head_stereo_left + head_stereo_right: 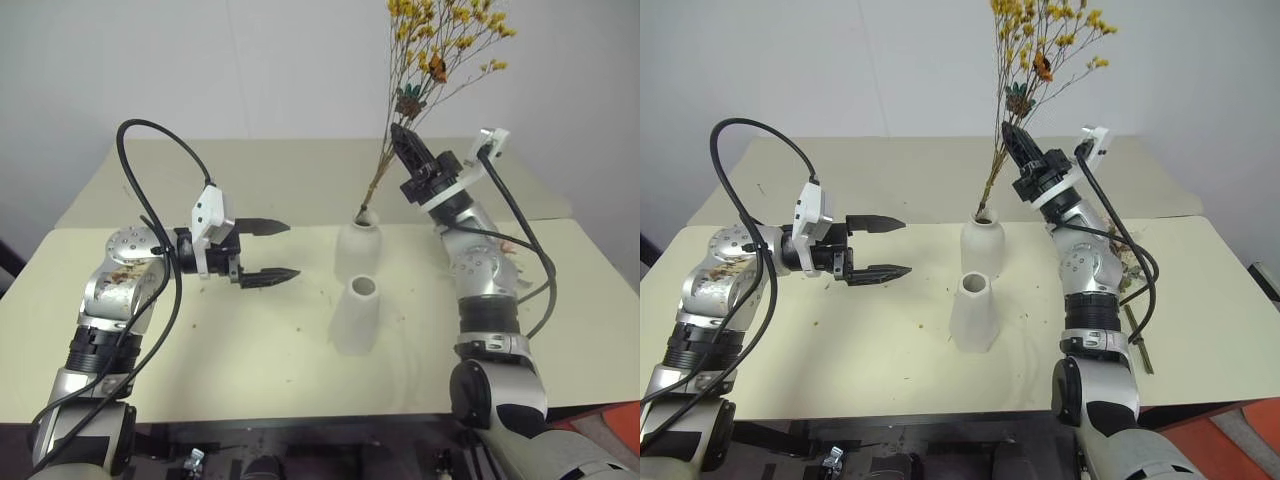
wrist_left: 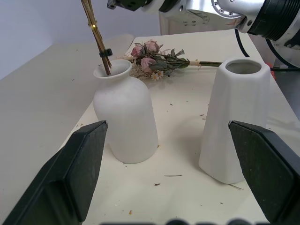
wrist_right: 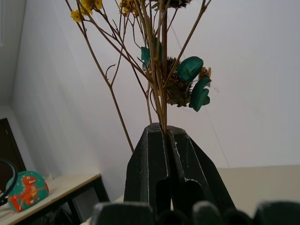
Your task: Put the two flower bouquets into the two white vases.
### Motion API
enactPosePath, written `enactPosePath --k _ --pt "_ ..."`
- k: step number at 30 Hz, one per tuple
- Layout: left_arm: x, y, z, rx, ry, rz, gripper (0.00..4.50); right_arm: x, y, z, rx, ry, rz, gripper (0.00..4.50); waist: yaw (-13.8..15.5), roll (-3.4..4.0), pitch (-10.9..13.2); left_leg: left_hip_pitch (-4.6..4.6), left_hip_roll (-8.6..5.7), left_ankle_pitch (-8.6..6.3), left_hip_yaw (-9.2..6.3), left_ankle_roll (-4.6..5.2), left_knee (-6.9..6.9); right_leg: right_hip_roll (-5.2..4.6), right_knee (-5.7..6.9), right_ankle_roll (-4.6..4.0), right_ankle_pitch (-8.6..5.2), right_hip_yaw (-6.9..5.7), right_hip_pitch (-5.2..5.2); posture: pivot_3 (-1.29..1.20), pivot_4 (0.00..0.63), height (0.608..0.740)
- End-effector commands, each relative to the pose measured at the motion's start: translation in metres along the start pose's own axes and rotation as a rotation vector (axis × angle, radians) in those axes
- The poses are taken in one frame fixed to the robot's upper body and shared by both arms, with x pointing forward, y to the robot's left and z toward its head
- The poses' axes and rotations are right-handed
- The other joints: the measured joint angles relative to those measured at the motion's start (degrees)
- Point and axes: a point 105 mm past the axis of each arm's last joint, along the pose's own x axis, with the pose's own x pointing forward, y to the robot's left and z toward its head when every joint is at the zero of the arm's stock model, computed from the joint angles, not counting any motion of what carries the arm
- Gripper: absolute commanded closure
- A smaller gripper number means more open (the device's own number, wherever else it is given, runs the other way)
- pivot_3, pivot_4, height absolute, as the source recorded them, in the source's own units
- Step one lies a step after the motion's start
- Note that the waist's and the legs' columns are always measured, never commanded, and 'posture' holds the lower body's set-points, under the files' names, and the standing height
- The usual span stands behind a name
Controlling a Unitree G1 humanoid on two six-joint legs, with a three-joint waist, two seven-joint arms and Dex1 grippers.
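Here two white vases stand on the table (image 1: 200,350): the rounded vase (image 1: 358,250) behind, the cone vase (image 1: 356,316) in front. The right gripper (image 1: 400,133) is clenched on the yellow spray (image 1: 440,45), whose stems reach into the rounded vase's mouth. The left gripper (image 1: 282,250) gapes, holding nothing, beside the vases, and one rose bunch (image 2: 154,58) (pink, leafy) lies on the table to the right of them.

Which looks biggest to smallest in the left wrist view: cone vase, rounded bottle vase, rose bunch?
1. Tall white ceramic cone vase
2. Rounded white bottle vase, close behind; they look nearly alike
3. Pink rose bunch, smallest, though it lies farther from the camera, so unsure.
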Motion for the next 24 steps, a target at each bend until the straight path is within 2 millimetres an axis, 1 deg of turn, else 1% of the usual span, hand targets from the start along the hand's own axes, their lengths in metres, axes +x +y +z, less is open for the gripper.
enactPosePath --k 1,6,10,15,19,22,24 --pt "-0.003 -0.001 0.007 0.023 -0.014 0.006 0.00 -0.001 0.004 0.005 -0.053 -0.003 0.035 4.47 -0.1 0.00 0.0 0.00 0.00 0.00 0.00 0.00 0.00 0.00 -0.01 0.00 0.00 0.00 0.00 0.00 0.150 0.740" --pt "-0.003 -0.001 0.005 0.027 -0.003 0.011 0.00 -0.013 0.008 -0.017 -0.067 0.077 0.094 4.47 0.0 0.00 0.0 0.01 0.00 0.00 0.00 0.00 0.00 0.00 0.02 0.00 0.00 0.00 0.00 0.00 0.150 0.740" --pt "-0.004 -0.001 0.005 0.024 -0.005 0.013 0.00 -0.019 0.009 -0.027 -0.075 0.109 0.116 4.47 -0.1 0.00 0.0 0.01 0.00 0.00 0.00 0.00 0.00 0.01 0.01 0.00 0.00 0.00 0.00 0.00 0.150 0.740" --pt "-0.004 -0.003 0.003 0.010 0.002 0.015 0.00 -0.021 0.006 -0.027 -0.133 0.101 0.108 4.47 0.0 0.00 0.0 0.01 0.00 0.00 0.00 0.00 0.00 0.00 0.01 0.00 0.00 0.00 0.00 0.00 0.150 0.740" --pt "-0.005 -0.002 0.003 0.010 0.001 0.019 0.00 -0.022 0.010 -0.027 -0.138 0.088 0.153 4.47 -0.1 0.00 0.0 0.01 0.00 0.00 0.00 0.00 0.00 0.01 0.01 0.00 0.00 0.00 0.00 0.00 0.150 0.740" --pt "-0.004 -0.002 0.004 0.012 0.001 0.020 0.00 -0.025 0.012 -0.027 -0.135 0.083 0.177 3.76 -0.1 0.00 0.0 0.01 0.00 0.00 0.00 0.00 0.00 0.01 0.01 0.00 0.00 0.00 0.00 0.00 0.150 0.740" --pt "-0.004 -0.002 0.004 0.016 -0.001 0.021 0.00 -0.026 0.011 -0.030 -0.148 0.097 0.174 3.15 0.0 0.00 0.0 0.02 0.00 0.00 0.00 0.00 0.00 0.00 0.02 0.00 0.00 0.00 0.01 0.00 0.150 0.740"
